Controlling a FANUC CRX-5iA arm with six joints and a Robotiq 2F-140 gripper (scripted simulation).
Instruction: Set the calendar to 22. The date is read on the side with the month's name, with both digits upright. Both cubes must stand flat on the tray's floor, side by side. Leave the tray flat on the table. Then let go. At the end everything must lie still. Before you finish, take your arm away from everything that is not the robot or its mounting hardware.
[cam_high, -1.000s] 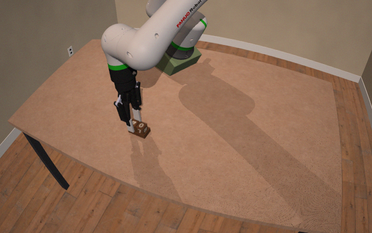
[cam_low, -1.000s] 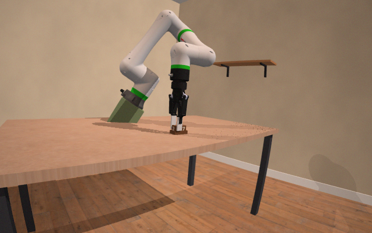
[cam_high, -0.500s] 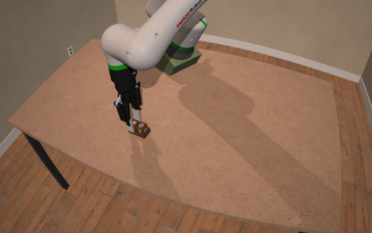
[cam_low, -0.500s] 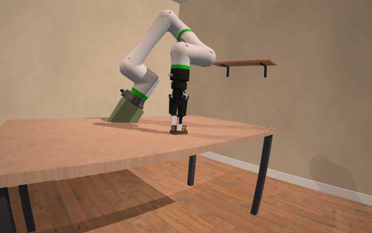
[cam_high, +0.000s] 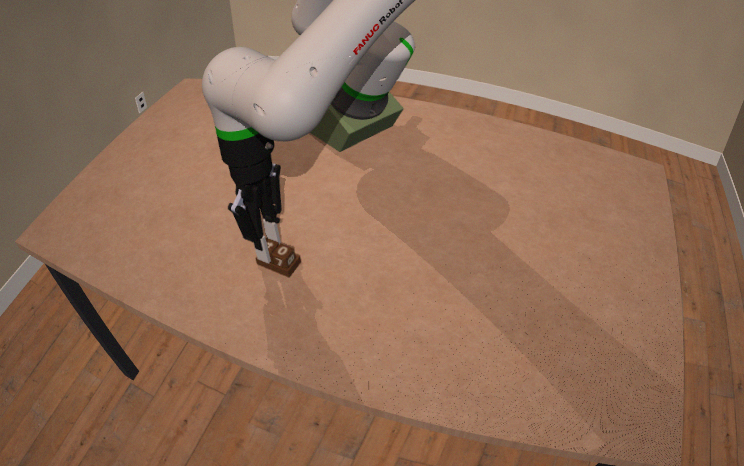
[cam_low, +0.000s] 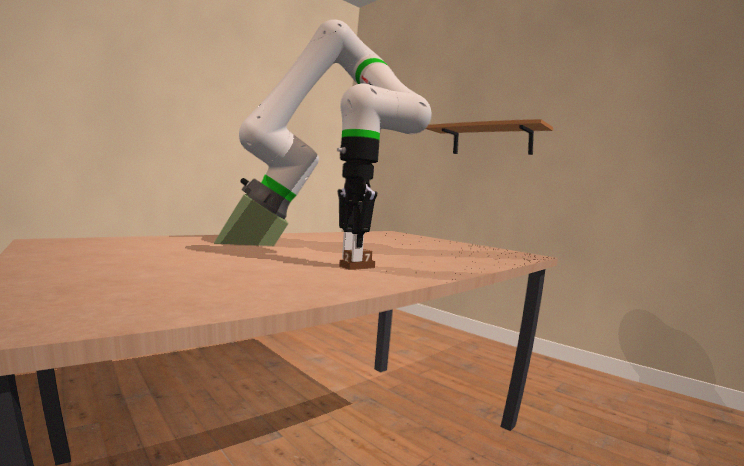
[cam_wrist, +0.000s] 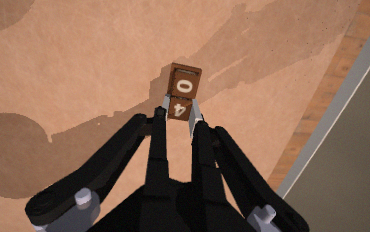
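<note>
A small dark brown tray (cam_high: 281, 268) (cam_low: 356, 266) lies flat on the table and holds two brown cubes side by side. In the wrist view the far cube (cam_wrist: 184, 82) (cam_high: 284, 253) shows 0 on top and the near cube (cam_wrist: 179, 108) shows 4 on top. In the exterior view the front faces read 2 on the left cube (cam_low: 347, 256) and 7 on the right cube (cam_low: 366, 256). My gripper (cam_wrist: 179, 104) (cam_high: 268, 249) (cam_low: 351, 249) points straight down. Its two fingers press on opposite sides of the cube with 4 on top, which stands in the tray.
The arm's green base (cam_high: 356, 123) (cam_low: 251, 222) stands at the back of the wooden table (cam_high: 439, 285). The table's front edge lies some way from the tray. A wall shelf (cam_low: 488, 126) hangs far off to the right.
</note>
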